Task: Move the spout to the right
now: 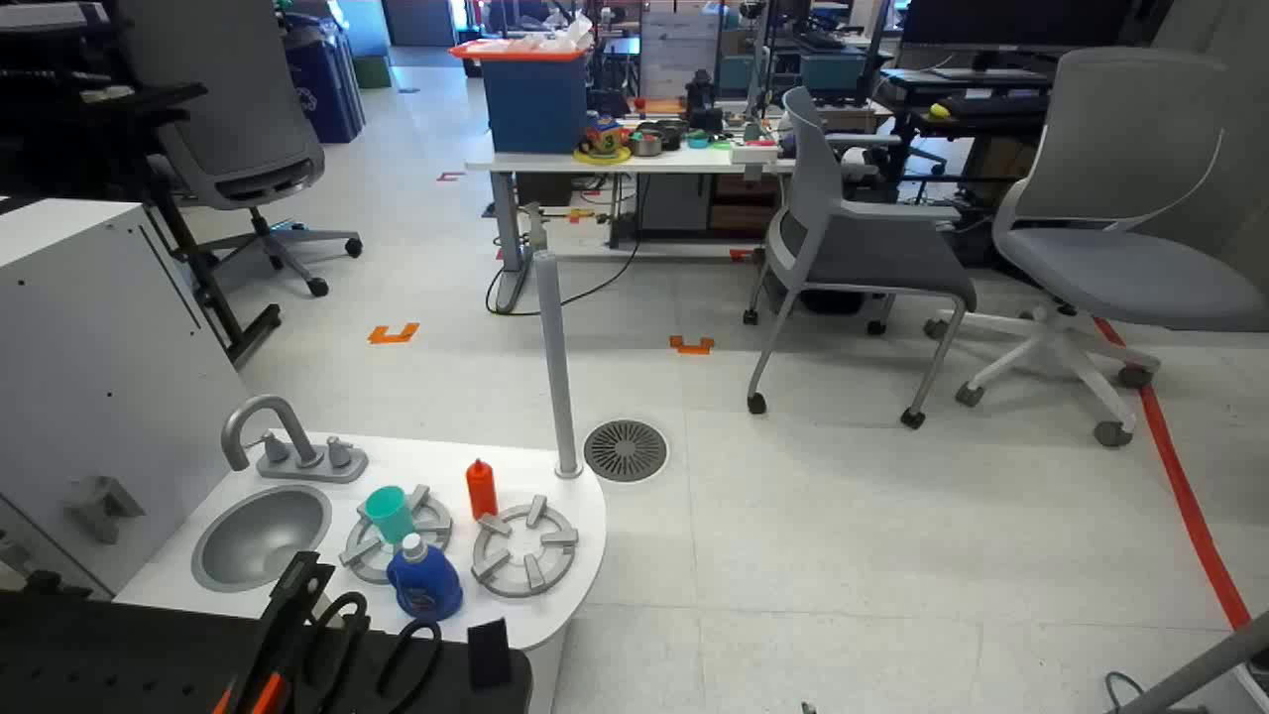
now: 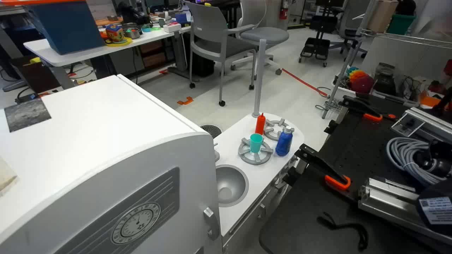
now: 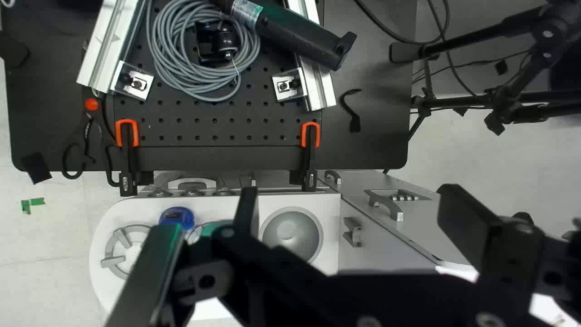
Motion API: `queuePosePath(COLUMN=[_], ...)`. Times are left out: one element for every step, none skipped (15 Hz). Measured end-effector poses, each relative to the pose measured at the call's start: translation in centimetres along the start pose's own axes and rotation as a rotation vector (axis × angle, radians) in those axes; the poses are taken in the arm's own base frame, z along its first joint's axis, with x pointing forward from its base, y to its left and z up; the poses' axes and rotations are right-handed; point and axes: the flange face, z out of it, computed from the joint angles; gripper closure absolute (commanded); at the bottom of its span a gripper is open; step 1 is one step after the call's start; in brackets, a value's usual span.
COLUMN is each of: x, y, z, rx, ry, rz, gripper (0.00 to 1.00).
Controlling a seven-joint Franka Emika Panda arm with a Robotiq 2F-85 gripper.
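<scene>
The spout (image 1: 294, 428) is a small silver-grey gooseneck tube on a base plate with short side handles. It stands behind the round sink basin (image 1: 206, 543) in an exterior view, its free end arching to the left there. In an exterior view only a grey bit of the faucet base (image 2: 216, 155) shows past the white cabinet. In the wrist view the spout is hidden behind my gripper (image 3: 349, 196). The gripper is wide open with nothing between its fingers, seen above the sink and cabinet. It is out of view in both exterior views.
A teal cup (image 1: 389, 514), a blue bottle (image 1: 426, 583) and a red bottle (image 1: 481, 491) stand by the burners. A grey post (image 1: 555, 362) rises at the counter's corner. A white cabinet (image 2: 116, 116) stands beside the sink. A black table (image 3: 218, 156) with clamps borders the counter.
</scene>
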Motion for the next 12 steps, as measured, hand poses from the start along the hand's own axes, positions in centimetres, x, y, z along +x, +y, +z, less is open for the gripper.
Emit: queuePosePath(x=[0.0, 0.0, 0.0, 0.0, 0.0, 0.0, 0.0, 0.0, 0.0, 0.03, 0.16, 0.52], y=[0.0, 0.0, 0.0, 0.0, 0.0, 0.0, 0.0, 0.0, 0.0, 0.01, 0.04, 0.07], z=[0.0, 0.0, 0.0, 0.0, 0.0, 0.0, 0.0, 0.0, 0.0, 0.03, 0.17, 0.42], rx=[0.0, 0.0, 0.0, 0.0, 0.0, 0.0, 0.0, 0.0, 0.0, 0.0, 0.001, 0.002], ry=[0.0, 0.0, 0.0, 0.0, 0.0, 0.0, 0.0, 0.0, 0.0, -0.001, -0.005, -0.008], rz=[0.0, 0.0, 0.0, 0.0, 0.0, 0.0, 0.0, 0.0, 0.0, 0.0, 0.006, 0.016], gripper=[0.0, 0.0, 0.0, 0.0, 0.0, 0.0, 0.0, 0.0, 0.0, 0.0, 0.0, 0.0])
